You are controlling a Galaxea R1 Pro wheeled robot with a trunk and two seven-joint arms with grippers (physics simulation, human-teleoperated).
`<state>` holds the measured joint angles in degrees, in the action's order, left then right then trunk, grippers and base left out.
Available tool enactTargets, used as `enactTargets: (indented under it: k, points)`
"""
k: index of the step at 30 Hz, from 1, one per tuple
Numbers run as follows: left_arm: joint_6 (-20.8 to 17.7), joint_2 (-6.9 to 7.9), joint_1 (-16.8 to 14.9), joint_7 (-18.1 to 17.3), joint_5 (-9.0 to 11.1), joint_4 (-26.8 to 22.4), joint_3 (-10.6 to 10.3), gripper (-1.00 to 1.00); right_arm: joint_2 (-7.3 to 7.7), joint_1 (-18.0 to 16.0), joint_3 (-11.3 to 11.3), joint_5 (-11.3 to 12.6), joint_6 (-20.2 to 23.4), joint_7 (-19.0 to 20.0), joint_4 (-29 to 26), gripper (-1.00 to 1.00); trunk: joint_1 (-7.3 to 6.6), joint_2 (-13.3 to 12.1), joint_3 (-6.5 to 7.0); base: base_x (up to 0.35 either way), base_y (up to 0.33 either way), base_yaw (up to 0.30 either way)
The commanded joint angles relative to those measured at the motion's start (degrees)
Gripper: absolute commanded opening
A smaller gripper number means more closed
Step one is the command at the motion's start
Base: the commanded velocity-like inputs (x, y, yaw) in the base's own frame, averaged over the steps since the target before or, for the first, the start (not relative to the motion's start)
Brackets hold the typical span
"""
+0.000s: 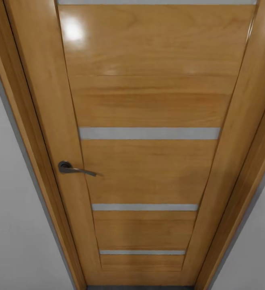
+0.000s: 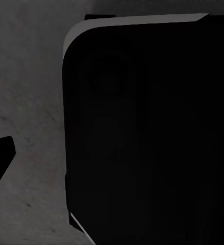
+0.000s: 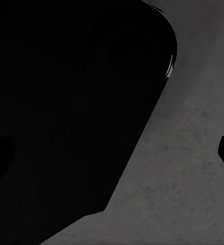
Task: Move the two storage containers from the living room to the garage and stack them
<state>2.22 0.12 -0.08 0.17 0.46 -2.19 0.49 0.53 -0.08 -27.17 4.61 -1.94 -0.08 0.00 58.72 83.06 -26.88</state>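
Garage floor (image 3: 193, 168): dark grey, speckled

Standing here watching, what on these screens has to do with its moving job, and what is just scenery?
Part of the job:
- grey speckled concrete floor, under both wrist cameras
- no storage containers can be seen at this moment

Just scenery:
- orange-brown wooden door with pale strips, close ahead
- its dark lever handle
- white wall beside the frame
- large black rounded body near each wrist camera

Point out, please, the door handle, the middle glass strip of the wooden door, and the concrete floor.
door handle (image 1: 74, 169), head view, on its lever.
middle glass strip (image 1: 148, 133), head view, at its centre.
concrete floor (image 3: 193, 194), right wrist view, on bare grey surface.
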Motion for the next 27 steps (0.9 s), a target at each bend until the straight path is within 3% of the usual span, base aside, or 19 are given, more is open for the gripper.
enactTargets:
  k: [1,27]
  points:
    - [0.2,0.00,0.0,0.0,0.0,0.0,0.0,1.00,0.00,0.0,-0.5,0.5,-0.2,0.0,0.0,1.00,0.01,0.0,-0.05,0.114,-0.070,0.000]
    - [0.2,0.02,0.0,0.1,0.0,0.0,0.0,1.00,0.00,0.0,-0.4,0.6,-0.2,0.0,0.0,1.00,0.01,0.0,-0.05,0.026,-0.023,0.000]
